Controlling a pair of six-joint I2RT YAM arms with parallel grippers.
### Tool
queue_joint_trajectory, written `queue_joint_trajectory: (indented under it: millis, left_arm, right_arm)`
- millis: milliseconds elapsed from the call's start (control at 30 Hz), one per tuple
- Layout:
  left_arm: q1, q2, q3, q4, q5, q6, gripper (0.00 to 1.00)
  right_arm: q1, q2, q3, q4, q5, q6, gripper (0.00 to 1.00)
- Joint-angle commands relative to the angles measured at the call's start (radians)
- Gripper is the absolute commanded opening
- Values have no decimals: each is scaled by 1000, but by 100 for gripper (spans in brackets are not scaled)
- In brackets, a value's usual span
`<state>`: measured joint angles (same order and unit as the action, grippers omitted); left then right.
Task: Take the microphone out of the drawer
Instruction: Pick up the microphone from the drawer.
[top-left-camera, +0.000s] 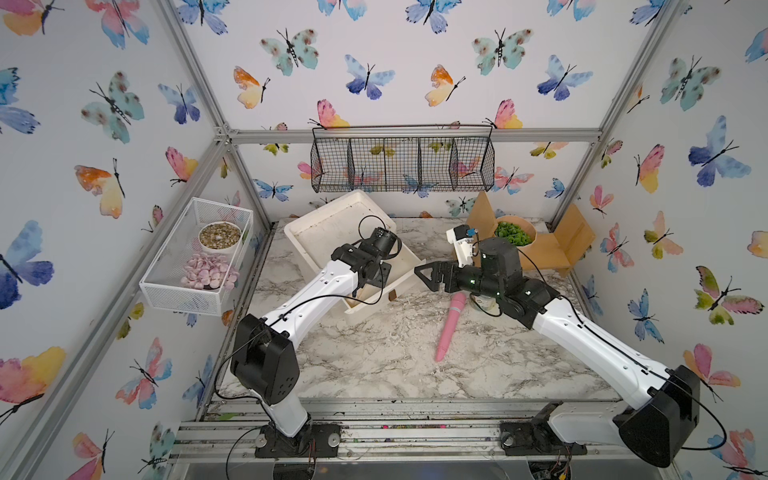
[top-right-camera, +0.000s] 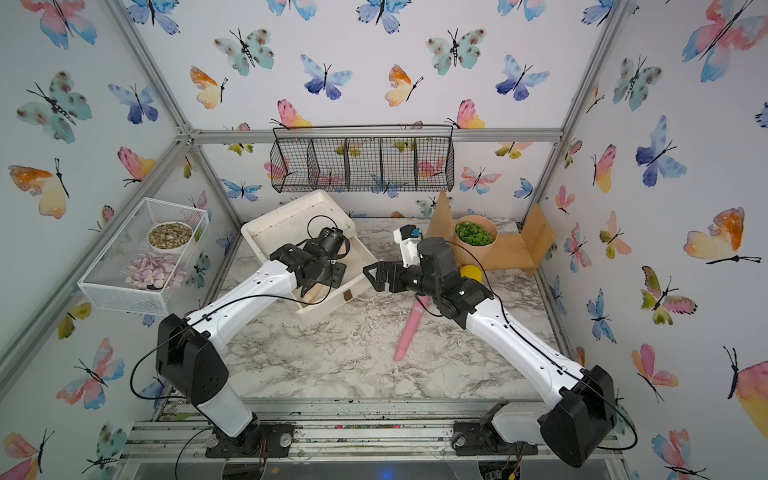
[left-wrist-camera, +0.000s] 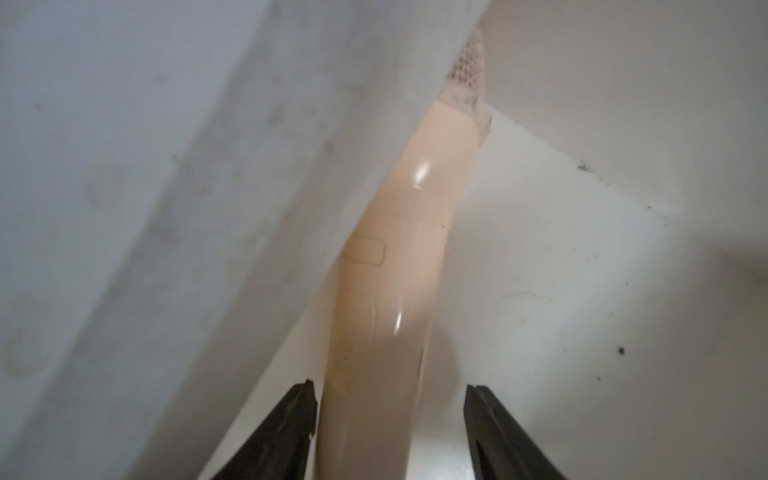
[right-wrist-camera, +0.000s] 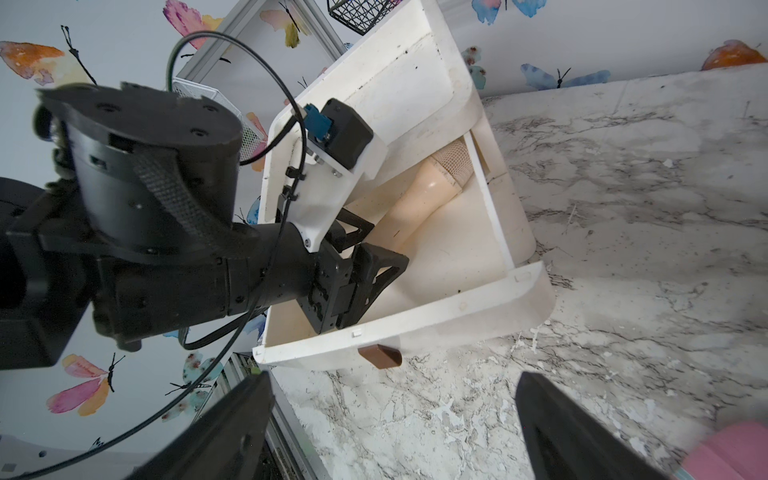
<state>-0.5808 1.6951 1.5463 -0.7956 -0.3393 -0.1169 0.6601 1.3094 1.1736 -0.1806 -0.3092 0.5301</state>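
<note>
Grasping: straddling the mic (left-wrist-camera: 399, 257) handle inside the drawer (right-wrist-camera: 457, 307) with the left gripper (left-wrist-camera: 388, 384), spread, touching on one side, not yet pinching. Holding the right gripper (right-wrist-camera: 395, 374) wide and empty outside the drawer. Likely needing next: a firm squeeze, then a lift out.

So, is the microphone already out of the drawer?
No, in the right wrist view the cream microphone lies inside the open white drawer, on its floor.
</note>
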Motion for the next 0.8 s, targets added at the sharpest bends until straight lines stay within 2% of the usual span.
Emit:
queue_joint_trajectory:
  millis: [0,167,467,633,767]
  left_arm:
    - [39,43,-11,-3,-2,-4,57]
    - [39,39,-18,-4,17,-13,47]
    - [36,12,-15,-2,45,7,38]
    - [12,-6,-31,-2,57,72,37]
    - [-13,-22,-51,-2,22,93,37]
  right_arm:
    - [-4,-31,1,-14,32,-16,98]
    - [-2,-41,-5,-14,38,-18,98]
    - [-2,-55,-14,-16,46,-19,98]
    - [-2,-59,-17,-17,51,-17,98]
    - [-3,-58,-14,-16,55,-15,98]
